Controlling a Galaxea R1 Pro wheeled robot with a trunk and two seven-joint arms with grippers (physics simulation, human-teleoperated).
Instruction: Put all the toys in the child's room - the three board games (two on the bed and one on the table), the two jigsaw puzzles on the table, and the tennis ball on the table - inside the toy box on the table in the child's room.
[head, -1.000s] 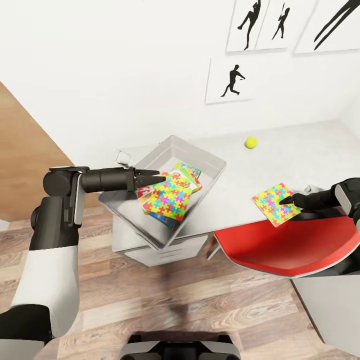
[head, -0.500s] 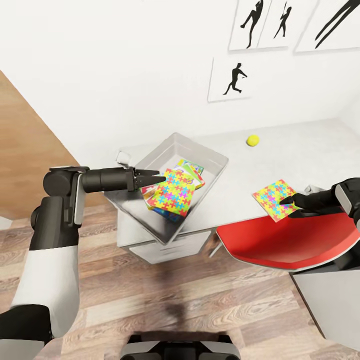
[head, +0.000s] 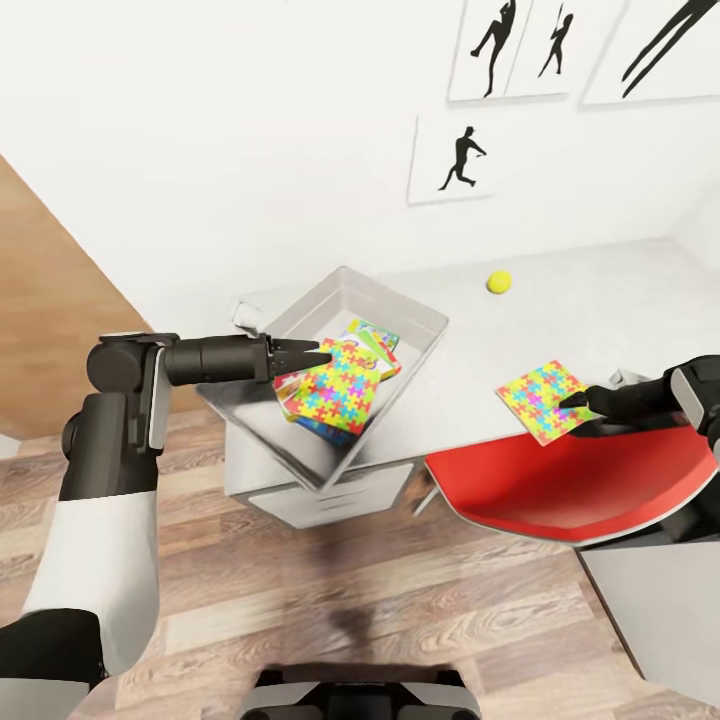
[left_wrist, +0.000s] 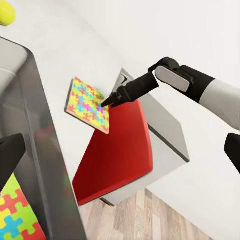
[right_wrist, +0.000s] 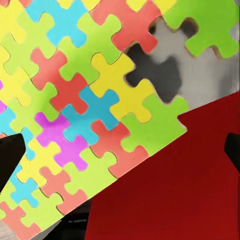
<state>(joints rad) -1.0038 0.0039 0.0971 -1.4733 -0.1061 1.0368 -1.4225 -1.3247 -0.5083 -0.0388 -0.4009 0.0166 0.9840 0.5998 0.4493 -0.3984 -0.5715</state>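
The toy box (head: 300, 318) stands at the table's (head: 600, 300) left end. In it a jigsaw puzzle (head: 340, 390) lies on top of other colourful game boxes (head: 377, 337). My left gripper (head: 318, 358) hovers open just over that puzzle's far-left corner, by the box wall (left_wrist: 35, 130). A second jigsaw puzzle (head: 538, 400) lies at the table's front edge. My right gripper (head: 575, 410) is open at its right edge, and the puzzle (right_wrist: 85, 90) spreads close in front of its fingers. The tennis ball (head: 498, 282) sits alone farther back on the table.
A red chair seat (head: 560, 490) juts out under the table edge right below my right arm. A grey cabinet (head: 330, 490) sits beneath the toy box. Silhouette pictures (head: 460, 160) hang on the white wall. Wood-plank floor lies in front.
The whole view has shifted slightly, so the camera moved. Both arms and the puzzles hold their places.
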